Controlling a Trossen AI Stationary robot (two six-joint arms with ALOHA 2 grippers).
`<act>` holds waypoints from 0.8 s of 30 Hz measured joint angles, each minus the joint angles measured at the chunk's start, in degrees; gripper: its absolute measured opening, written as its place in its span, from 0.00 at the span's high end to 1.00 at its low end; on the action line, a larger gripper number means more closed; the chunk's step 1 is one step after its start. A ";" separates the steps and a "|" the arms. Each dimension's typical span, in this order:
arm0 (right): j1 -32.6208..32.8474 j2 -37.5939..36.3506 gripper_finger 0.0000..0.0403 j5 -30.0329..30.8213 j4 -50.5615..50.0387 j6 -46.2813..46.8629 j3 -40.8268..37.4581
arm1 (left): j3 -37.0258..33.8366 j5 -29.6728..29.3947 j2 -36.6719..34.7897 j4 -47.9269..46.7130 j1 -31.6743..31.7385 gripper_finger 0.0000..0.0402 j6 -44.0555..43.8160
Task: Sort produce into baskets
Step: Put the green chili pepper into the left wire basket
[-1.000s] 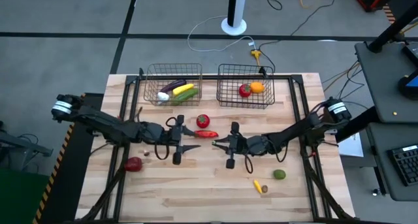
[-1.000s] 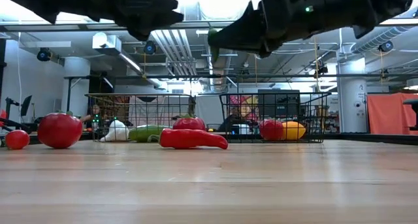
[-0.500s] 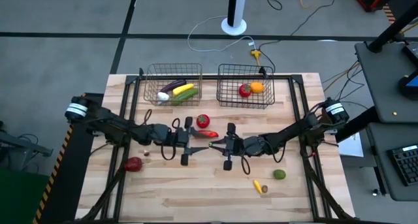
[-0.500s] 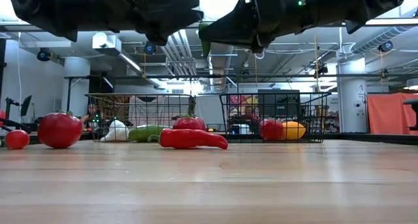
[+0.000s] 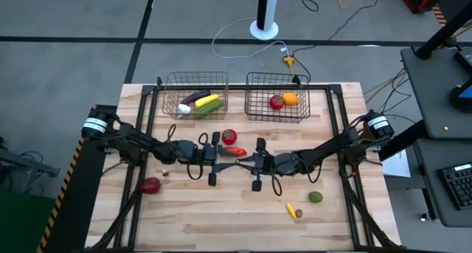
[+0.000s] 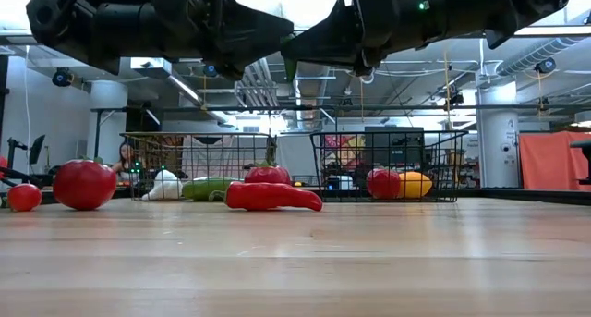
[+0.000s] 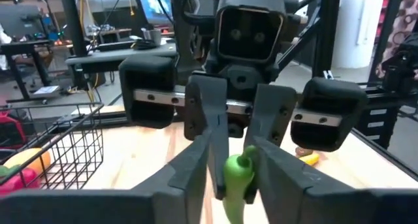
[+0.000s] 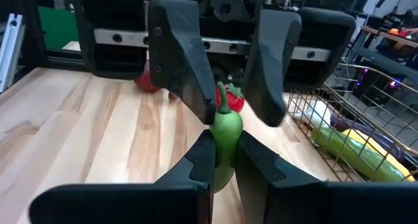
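Meeting nose to nose above the middle of the bench [image 5: 243,209], the two end effectors share one small green pepper [image 8: 226,129]. The right end effector [image 5: 243,163] is clamped tight on the pepper's body, stem pointing toward the other arm. The left end effector [image 5: 230,162] has its fingers [image 7: 196,155] straddling the same pepper; from these views I cannot tell whether they press on it or merely flank it.

Taking the long red pepper [image 5: 234,151] as landmark: it lies on the bench just behind the meeting point, with a red tomato [image 5: 228,136] right behind it. Farther back, the copper basket [image 5: 171,111] holds eggplant, corn, cucumber and garlic; the grey basket [image 5: 254,113], to its right, holds a tomato and an orange. A red apple [image 5: 150,184] sits forward-left of the red pepper.
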 joint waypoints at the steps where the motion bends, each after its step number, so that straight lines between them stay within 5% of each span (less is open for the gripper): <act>1: 0.00 0.00 0.92 -0.02 0.02 -0.06 0.00 | 0.00 0.03 -0.03 0.00 -0.02 0.77 0.03; 8: -0.02 0.00 0.92 0.13 -0.20 -0.08 0.00 | 0.00 0.15 -0.17 0.02 0.02 0.98 0.33; 15: -0.06 -0.01 0.89 0.07 -0.15 0.96 0.00 | 0.00 0.15 -0.22 -0.02 0.02 1.00 0.35; 24: -0.11 -0.36 0.68 -0.13 0.11 2.80 0.00 | 0.00 -0.25 -0.57 -0.38 0.11 1.00 0.18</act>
